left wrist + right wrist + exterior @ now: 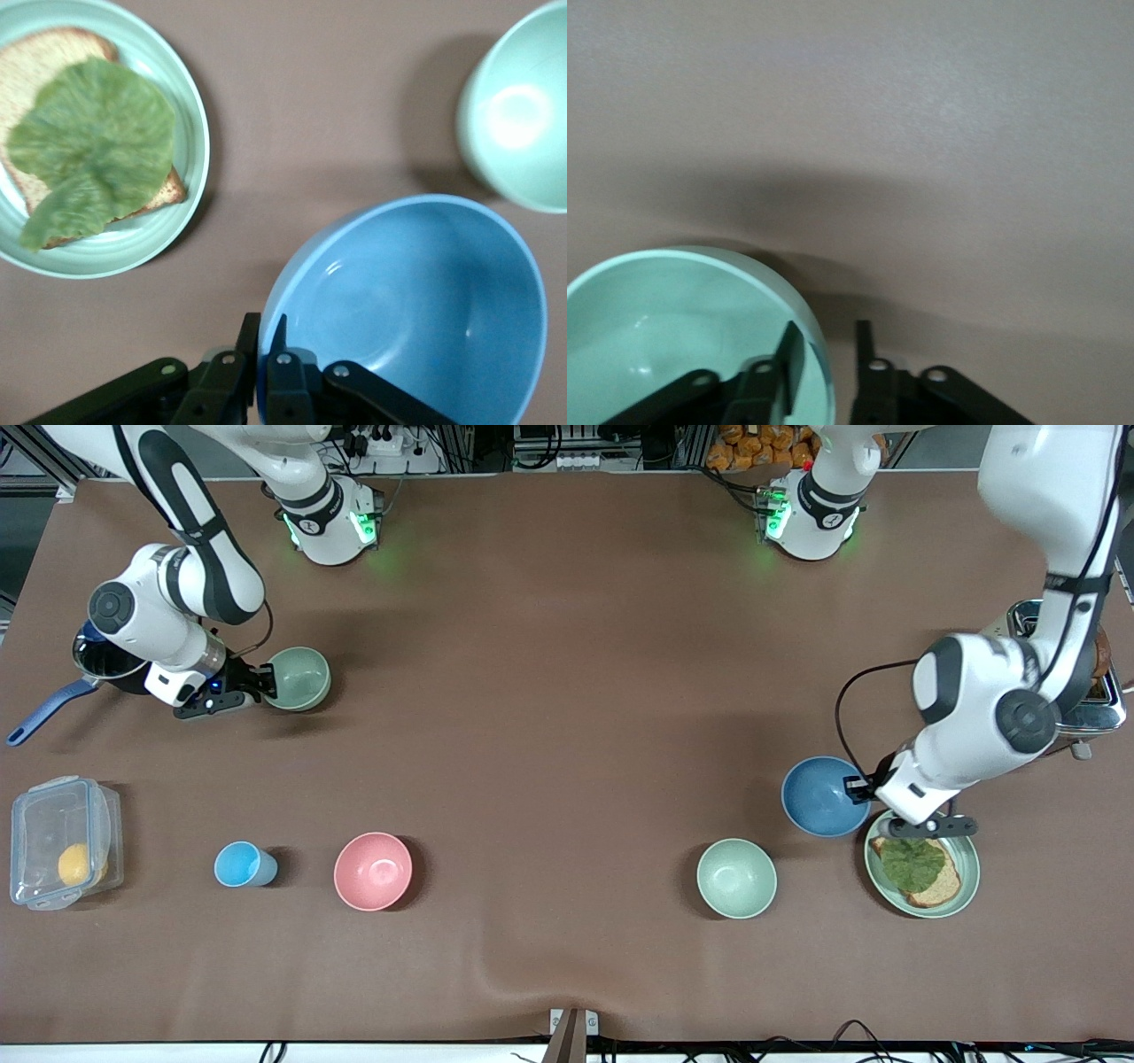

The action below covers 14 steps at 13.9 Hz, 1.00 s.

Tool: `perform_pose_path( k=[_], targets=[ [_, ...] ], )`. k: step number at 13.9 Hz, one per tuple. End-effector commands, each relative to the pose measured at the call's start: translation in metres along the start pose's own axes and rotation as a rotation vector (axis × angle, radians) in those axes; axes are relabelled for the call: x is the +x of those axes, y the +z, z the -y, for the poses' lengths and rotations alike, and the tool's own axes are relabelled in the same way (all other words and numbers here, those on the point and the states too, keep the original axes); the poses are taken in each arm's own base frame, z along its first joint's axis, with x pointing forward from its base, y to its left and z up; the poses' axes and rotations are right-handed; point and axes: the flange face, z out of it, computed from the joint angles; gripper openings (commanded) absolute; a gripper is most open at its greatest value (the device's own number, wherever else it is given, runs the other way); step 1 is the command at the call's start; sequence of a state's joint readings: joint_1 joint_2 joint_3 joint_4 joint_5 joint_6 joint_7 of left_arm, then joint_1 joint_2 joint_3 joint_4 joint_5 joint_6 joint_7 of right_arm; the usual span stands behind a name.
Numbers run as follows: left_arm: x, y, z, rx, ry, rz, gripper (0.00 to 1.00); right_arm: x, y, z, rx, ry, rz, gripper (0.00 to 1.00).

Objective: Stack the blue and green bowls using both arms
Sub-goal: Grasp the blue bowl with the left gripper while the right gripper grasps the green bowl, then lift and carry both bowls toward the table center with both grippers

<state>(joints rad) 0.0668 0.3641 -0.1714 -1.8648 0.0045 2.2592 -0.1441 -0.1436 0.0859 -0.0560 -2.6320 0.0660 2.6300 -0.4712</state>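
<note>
Even overhead light falls on the brown bench [567, 717], bright enough, with soft short shadows beside each dish. Green lamps glow at both arm bases. In the left wrist view the blue bowl [416, 310] shines faintly inside and the lettuce [89, 146] looks clear. The right wrist view is soft throughout, and a broad dim shadow curves past the green bowl [673, 336].

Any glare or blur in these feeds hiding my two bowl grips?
Front view: even light, soft shadows, green base lights glow; both grips readable. Left wrist view: sharp, left gripper pinching the blue bowl rim, a mild highlight inside the spare green bowl. Right wrist view: softer focus, a broad shadow on the table, yet the right gripper straddles the green bowl rim.
</note>
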Motion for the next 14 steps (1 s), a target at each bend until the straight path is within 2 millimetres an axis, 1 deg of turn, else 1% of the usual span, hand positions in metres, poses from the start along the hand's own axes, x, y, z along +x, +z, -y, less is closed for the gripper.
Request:
perform_pose_path(
  k=[1, 2, 3, 5, 6, 7, 8, 10, 11, 12, 14],
  targets=[
    [-0.013, -0.049, -0.035, -0.065, -0.090, -0.012, 0.00, -0.009, -0.003, -0.006, 0.009, 0.007, -0.004, 0.00],
    [-0.017, -0.064, -0.055, -0.089, -0.131, -0.009, 0.00, -0.009, -0.004, -0.003, 0.021, 0.017, 0.011, 0.00],
    [-0.019, -0.081, -0.070, -0.106, -0.177, -0.003, 0.00, -0.007, -0.007, 0.001, 0.055, 0.053, 0.025, 0.00],
    [-0.019, -0.120, -0.097, -0.165, -0.279, 0.019, 0.00, 0.006, -0.023, 0.026, 0.101, 0.066, 0.037, 0.00],
    [-0.015, -0.139, -0.102, -0.209, -0.325, 0.029, 0.00, 0.011, -0.031, 0.041, 0.107, 0.100, 0.045, 0.00],
    [-0.012, -0.150, -0.104, -0.255, -0.360, 0.040, 0.00, 0.019, -0.038, 0.060, 0.105, 0.129, 0.051, 0.00],
    [-0.012, -0.157, -0.105, -0.299, -0.396, 0.052, 0.00, 0.026, -0.045, 0.084, 0.099, 0.155, 0.053, 0.00],
    [-0.010, -0.170, -0.096, -0.365, -0.465, 0.060, 0.00, 0.039, -0.056, 0.130, 0.083, 0.240, 0.046, 0.00],
    [-0.011, -0.176, -0.096, -0.387, -0.493, 0.063, 0.00, 0.045, -0.059, 0.151, 0.077, 0.276, 0.041, 0.00],
    [-0.010, -0.184, -0.095, -0.402, -0.524, 0.060, 0.00, 0.051, -0.063, 0.176, 0.071, 0.310, 0.036, 0.00],
    [-0.015, -0.202, -0.096, -0.405, -0.540, 0.034, 0.00, 0.064, -0.074, 0.233, 0.068, 0.413, 0.014, 0.00]
  ],
)
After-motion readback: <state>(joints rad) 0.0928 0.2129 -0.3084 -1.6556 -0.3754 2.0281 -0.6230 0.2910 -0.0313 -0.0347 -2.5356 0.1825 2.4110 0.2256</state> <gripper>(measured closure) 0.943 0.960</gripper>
